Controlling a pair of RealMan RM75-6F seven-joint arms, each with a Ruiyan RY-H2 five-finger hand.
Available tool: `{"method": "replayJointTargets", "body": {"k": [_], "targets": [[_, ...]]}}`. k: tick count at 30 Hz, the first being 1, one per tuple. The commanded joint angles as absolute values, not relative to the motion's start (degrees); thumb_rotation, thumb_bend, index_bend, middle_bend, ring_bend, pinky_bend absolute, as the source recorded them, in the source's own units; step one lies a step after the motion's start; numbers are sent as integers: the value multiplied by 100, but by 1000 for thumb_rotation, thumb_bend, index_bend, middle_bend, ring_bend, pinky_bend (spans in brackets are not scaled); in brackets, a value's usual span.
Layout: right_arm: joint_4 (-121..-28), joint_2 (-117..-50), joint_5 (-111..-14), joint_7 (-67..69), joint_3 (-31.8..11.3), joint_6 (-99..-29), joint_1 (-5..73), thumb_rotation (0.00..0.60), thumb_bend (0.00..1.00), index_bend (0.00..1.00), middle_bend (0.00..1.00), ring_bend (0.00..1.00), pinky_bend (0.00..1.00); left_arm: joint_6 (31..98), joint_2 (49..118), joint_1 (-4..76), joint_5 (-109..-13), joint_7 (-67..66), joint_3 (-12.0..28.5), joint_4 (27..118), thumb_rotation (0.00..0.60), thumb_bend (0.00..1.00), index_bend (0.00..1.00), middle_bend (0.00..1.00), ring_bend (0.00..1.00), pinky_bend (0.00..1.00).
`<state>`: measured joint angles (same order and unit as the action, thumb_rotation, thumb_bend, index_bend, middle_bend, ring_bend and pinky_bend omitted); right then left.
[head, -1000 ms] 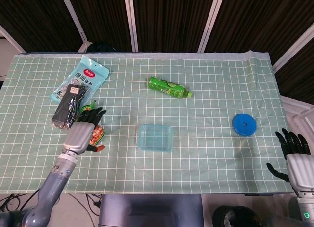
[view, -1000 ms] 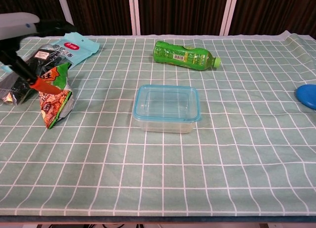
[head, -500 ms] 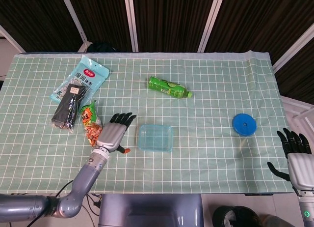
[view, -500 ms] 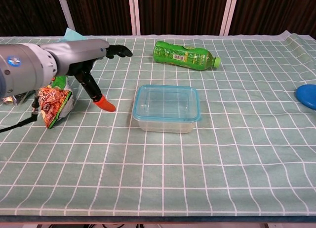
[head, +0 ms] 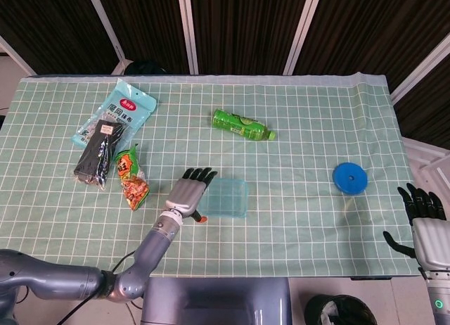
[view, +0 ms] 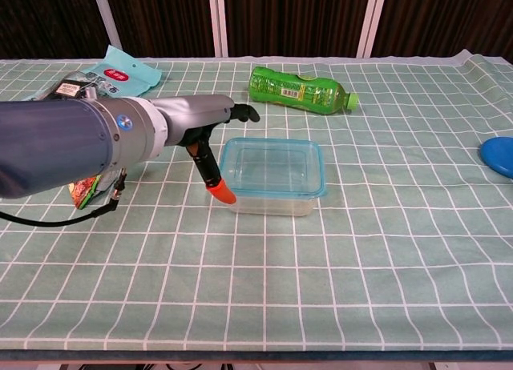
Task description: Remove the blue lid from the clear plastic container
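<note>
My container sits mid-table, blue lid on, long axis left-right. My left hand, empty with fingers spread, is at its left edge, thumb low beside the wall. My right hand, open too, waits well apart off the table's right edge.

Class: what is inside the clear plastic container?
Nothing shows inside the container; only tablecloth shows through it. The left hand hides its left edge in the head view.

Bright even overhead light, soft faint shadows, sharp focus, dark backdrop
</note>
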<state>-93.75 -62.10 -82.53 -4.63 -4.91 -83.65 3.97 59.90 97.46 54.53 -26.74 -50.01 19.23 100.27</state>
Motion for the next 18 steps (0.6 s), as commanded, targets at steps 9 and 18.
{"method": "replayJointTargets", "body": {"k": [9,18], "targets": [[-9447,-6196,-8163,-473,-498,-8284,418,600,351,0,0,0,0,5409,10206,6067,-2289,-4831,2014,9055,600,0,0,0,0,34],[-9505,-6164,-8118,-509,-489,-8240,421,600,351,0,0,0,0,5143,10527,6272,-2966,-4371,2010,8350,600,112,253,224,250,376]]}}
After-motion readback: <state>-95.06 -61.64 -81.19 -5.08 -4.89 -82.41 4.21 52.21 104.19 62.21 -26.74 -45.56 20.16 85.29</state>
